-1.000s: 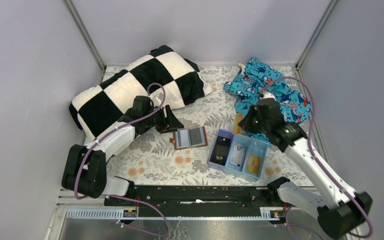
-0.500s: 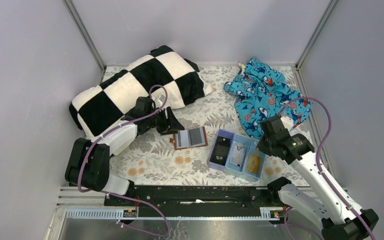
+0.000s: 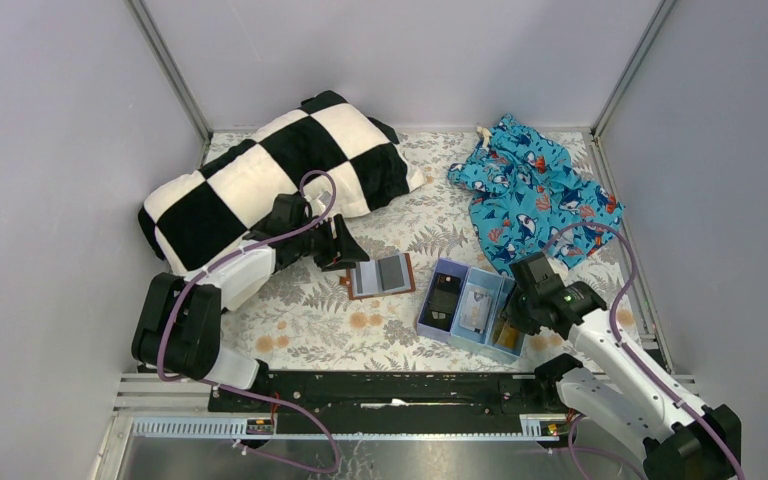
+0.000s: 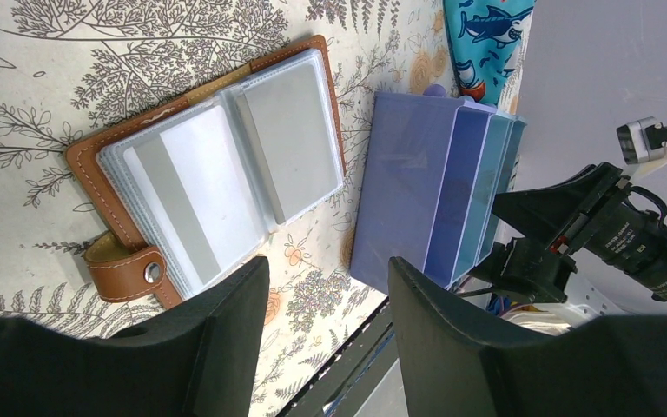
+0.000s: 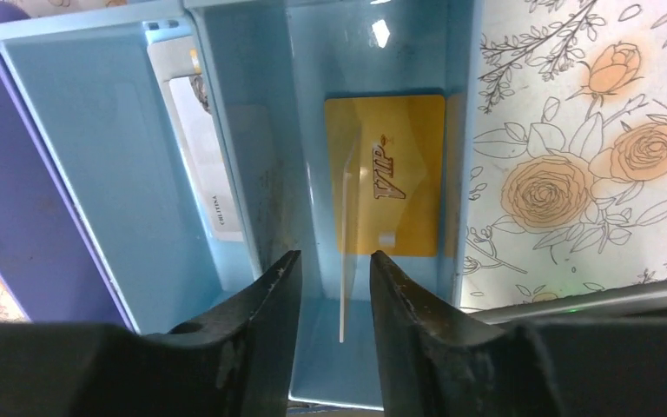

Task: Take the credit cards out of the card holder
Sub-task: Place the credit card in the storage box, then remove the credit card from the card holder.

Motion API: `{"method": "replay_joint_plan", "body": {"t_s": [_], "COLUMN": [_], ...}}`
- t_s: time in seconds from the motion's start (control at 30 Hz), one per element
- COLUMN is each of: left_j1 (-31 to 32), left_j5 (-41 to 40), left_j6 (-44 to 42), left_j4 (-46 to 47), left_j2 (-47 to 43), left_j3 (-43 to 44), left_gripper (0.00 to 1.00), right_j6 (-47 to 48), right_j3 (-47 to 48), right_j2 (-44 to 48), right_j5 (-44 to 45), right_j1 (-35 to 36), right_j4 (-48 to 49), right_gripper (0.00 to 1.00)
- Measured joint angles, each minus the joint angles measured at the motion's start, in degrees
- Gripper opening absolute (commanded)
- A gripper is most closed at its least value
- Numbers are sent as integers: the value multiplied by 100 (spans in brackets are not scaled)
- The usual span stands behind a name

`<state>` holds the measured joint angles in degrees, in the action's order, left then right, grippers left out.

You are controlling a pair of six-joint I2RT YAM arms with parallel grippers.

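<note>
Gold card (image 5: 408,174) (marked VIP) lies in tray (image 5: 95,174) under right gripper (image 5: 334,261)

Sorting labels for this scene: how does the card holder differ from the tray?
The card holder is brown leather, lying open flat with clear sleeves up; the tray is blue, with three walled compartments. The holder is a folding wallet; the tray is a rigid box holding a gold card. Both rest on the floral tabletop.
</note>
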<state>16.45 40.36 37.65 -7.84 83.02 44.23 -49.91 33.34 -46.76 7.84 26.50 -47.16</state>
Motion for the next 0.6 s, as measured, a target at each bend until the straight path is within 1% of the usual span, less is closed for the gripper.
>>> {"method": "replay_joint_plan", "body": {"t_s": [0.2, 0.4, 0.5, 0.6], "left_j1": [0, 0, 0, 0], "left_j5": [22, 26, -13, -164], "left_j6": [-17, -15, -9, 39], "left_j4": [28, 50, 55, 35], "left_j2": [13, 122, 140, 149], "left_j3": [0, 0, 0, -2], "left_gripper": [58, 58, 58, 58], "right_j6": [-31, 219, 479, 732], "right_j3": [179, 1180, 1574, 1711], "right_j2": [-4, 55, -39, -319], "right_j5": [175, 457, 439, 133], "right_j1": [2, 2, 0, 2], "right_j4": [-155, -262, -55, 420], "right_gripper": [45, 45, 45, 44]}}
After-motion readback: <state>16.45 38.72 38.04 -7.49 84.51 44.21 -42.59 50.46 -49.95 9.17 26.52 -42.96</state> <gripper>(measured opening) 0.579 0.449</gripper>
